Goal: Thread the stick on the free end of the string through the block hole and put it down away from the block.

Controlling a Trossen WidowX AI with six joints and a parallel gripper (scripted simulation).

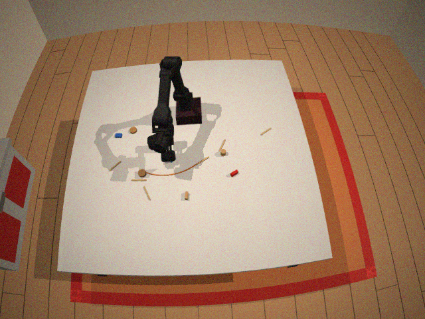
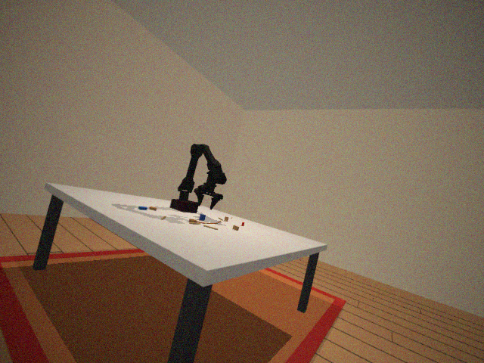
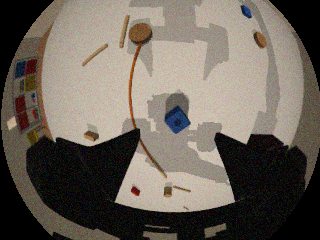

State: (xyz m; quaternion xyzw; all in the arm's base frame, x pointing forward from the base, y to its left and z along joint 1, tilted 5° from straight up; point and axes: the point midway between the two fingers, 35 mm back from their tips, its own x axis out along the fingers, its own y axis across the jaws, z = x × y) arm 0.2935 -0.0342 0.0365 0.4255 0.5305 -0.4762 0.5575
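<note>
The blue block [image 2: 202, 217] [image 3: 177, 120] stands on the table with its hole's dark mouth showing in the wrist view. In the top view the arm hides almost all of it. The round wooden button [image 1: 142, 173] [image 2: 193, 221] [image 3: 140, 33] lies on the table. An orange-brown string [image 1: 165, 175] [image 3: 131, 90] curves from it past the block, outside the hole. The thin stick [image 1: 205, 159] [image 3: 161, 172] on its free end lies on the table. My gripper [image 2: 205, 206] [image 3: 179, 134] is open and empty, above the table over the block's area.
Loose sticks [image 1: 115, 165] [image 1: 138, 180] [image 1: 147, 193] lie around the button. Another stick [image 1: 222, 145] lies by a wooden cylinder [image 1: 223, 151], beyond the string's stick. A red cylinder [image 1: 234, 173], a wooden piece [image 1: 186, 195], a wooden disc [image 1: 133, 129] and a small blue piece [image 1: 118, 135] also lie there.
</note>
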